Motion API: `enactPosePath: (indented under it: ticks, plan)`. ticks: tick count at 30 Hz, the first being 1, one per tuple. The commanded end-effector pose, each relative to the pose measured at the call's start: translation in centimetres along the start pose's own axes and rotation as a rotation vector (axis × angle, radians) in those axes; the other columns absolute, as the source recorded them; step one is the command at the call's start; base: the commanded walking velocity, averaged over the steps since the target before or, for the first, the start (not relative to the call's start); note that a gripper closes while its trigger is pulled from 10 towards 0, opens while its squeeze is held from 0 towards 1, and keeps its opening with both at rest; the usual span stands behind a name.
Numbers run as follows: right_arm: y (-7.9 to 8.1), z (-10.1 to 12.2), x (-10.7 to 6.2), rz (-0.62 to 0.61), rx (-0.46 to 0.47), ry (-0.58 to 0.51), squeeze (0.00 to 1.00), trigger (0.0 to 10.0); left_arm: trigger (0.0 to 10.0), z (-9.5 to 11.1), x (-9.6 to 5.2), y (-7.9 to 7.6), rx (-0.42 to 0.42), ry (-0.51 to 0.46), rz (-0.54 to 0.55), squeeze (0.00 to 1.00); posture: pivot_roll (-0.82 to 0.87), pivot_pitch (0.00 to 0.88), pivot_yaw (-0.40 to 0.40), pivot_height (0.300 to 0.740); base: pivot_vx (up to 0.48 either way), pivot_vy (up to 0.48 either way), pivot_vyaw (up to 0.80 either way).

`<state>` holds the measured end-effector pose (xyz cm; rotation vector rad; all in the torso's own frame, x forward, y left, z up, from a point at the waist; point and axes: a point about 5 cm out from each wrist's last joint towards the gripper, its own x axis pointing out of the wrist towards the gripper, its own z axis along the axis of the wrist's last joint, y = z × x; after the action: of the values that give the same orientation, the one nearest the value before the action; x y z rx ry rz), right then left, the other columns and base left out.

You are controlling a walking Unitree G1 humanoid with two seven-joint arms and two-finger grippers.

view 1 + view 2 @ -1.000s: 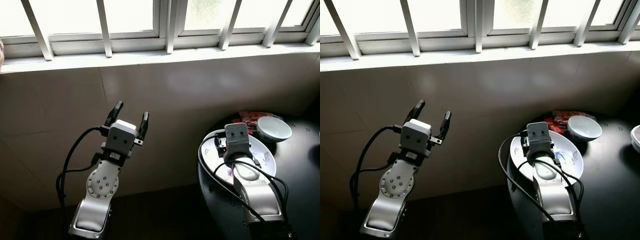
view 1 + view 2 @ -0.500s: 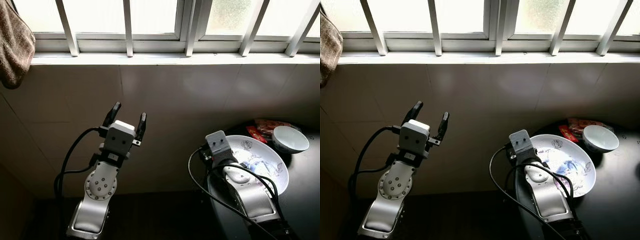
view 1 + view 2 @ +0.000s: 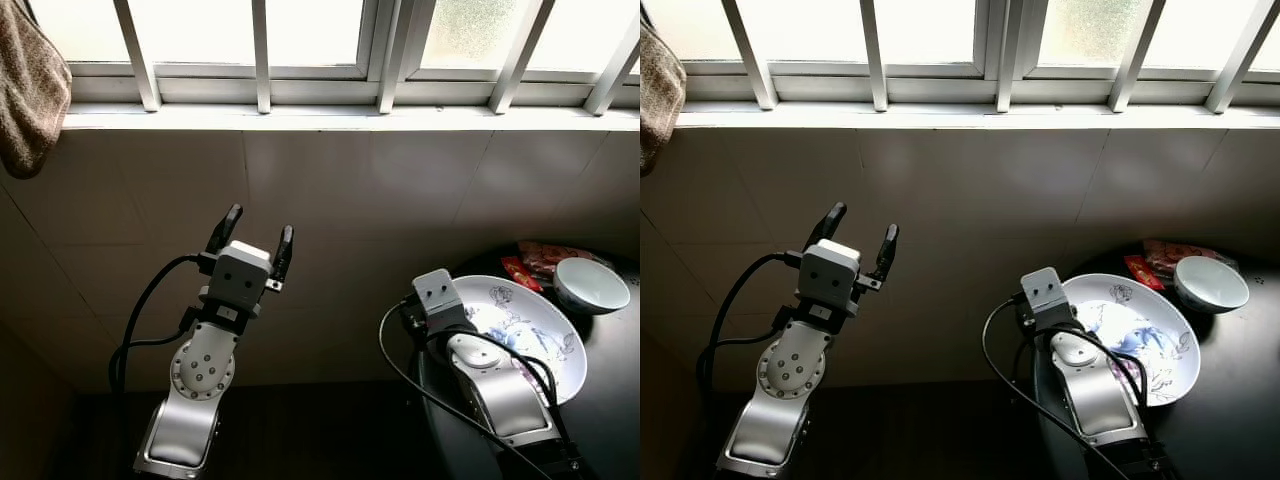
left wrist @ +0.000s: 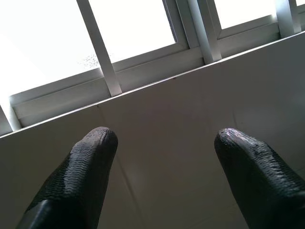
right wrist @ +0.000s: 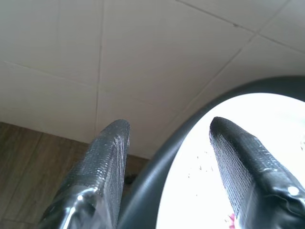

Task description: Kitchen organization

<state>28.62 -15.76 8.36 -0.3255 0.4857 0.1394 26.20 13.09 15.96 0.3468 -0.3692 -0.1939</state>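
Two grippers show. Left of centre in the eye views, the left gripper [image 3: 254, 236] is raised before the tiled wall [image 3: 400, 200], fingers apart and empty; its wrist view adds the window bars [image 4: 100, 47]. At lower right, the right gripper [image 5: 167, 143] (fingers spread, holding nothing) hangs over the near-left rim of the large painted plate [image 3: 540, 330] on the dark round worktop [image 3: 610, 420]. A small white bowl [image 3: 590, 284] and red packets [image 3: 545, 258] lie beyond the plate. A brown towel [image 3: 30, 90] hangs at upper left.

White plate [image 3: 1140, 335] — blue floral pattern, white bowl [image 3: 1210, 284], red packet [image 3: 1160, 254], black table [image 3: 1230, 420], brown towel [image 3: 658, 85]
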Motion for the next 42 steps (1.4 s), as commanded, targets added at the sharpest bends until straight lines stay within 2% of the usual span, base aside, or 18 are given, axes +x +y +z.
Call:
enactPosePath:
  ticks: [1, 6, 16, 23, 25, 26, 27, 28, 29, 34, 42]
  plan:
    - [-0.4, 0.0, -0.1, -0.021, -0.01, 0.013, 0.0, 10.0, 10.0, -0.1, 0.1, -0.1, 0.002, 0.012, -0.004, 0.0, 0.05, 0.0, -0.067, 0.74, 0.0, 0.0, 0.0]
    - [0.3, -0.4, 0.0, 0.022, 0.027, 0.036, 0.0, 10.0, 10.0, -0.1, 0.2, -0.1, 0.001, 0.012, -0.006, 0.0, 0.05, 0.0, -0.067, 0.74, 0.0, 0.0, 0.0]
    - [-0.6, -1.0, 0.0, -0.06, 0.033, 0.108, 0.0, 10.0, 10.0, -0.2, 0.2, -0.2, 0.001, 0.015, -0.005, 0.0, 0.05, 0.0, -0.069, 0.74, 0.0, 0.0, 0.0]
    - [0.1, -1.8, 0.0, -0.003, 0.079, 0.193, 0.0, 10.0, 10.0, -0.2, 0.1, -0.2, 0.001, 0.019, -0.008, 0.0, 0.05, 0.0, -0.069, 0.74, 0.0, 0.0, 0.0]
    - [0.3, -2.0, 0.0, 0.016, 0.103, 0.23, 0.0, 8.7, 10.0, -0.2, 0.1, -0.2, 0.003, 0.02, -0.008, 0.0, 0.05, 0.0, -0.069, 0.74, 0.0, 0.0, 0.0]
    - [0.3, -2.1, 0.0, 0.018, 0.111, 0.237, 0.0, 4.5, 10.0, -0.2, 0.1, -0.2, 0.003, 0.021, -0.008, 0.0, 0.05, 0.0, -0.069, 0.74, 0.0, 0.0, 0.0]
    - [0.2, -2.3, -0.1, 0.009, 0.119, 0.251, 0.0, 3.3, 10.0, -0.2, 0.1, -0.2, 0.004, 0.021, -0.008, 0.0, 0.05, 0.0, -0.069, 0.74, 0.0, 0.0, 0.0]
    - [0.1, -2.3, -0.1, 0.003, 0.12, 0.257, 0.0, 3.3, 10.0, -0.2, 0.1, -0.2, 0.004, 0.021, -0.008, 0.0, 0.05, 0.0, -0.069, 0.74, 0.0, 0.0, 0.0]
    - [0.1, -2.4, -0.1, -0.002, 0.121, 0.256, 0.0, 0.0, 10.0, -0.2, 0.1, -0.2, 0.004, 0.022, -0.007, 0.0, 0.05, 0.0, -0.071, 0.74, 0.0, 0.0, 0.0]
    - [-0.4, -2.3, -0.2, -0.051, 0.11, 0.254, 0.0, 0.0, 10.0, -0.3, 0.1, -0.2, 0.005, 0.024, -0.007, 0.0, 0.05, 0.0, -0.071, 0.74, 0.0, 0.0, 0.0]
    - [-0.8, -1.7, -0.3, -0.119, 0.018, 0.211, 0.0, 0.0, 10.0, -0.4, 0.1, -0.2, 0.003, 0.03, -0.006, 0.0, 0.05, 0.0, -0.071, 0.74, 0.0, 0.0, 0.0]
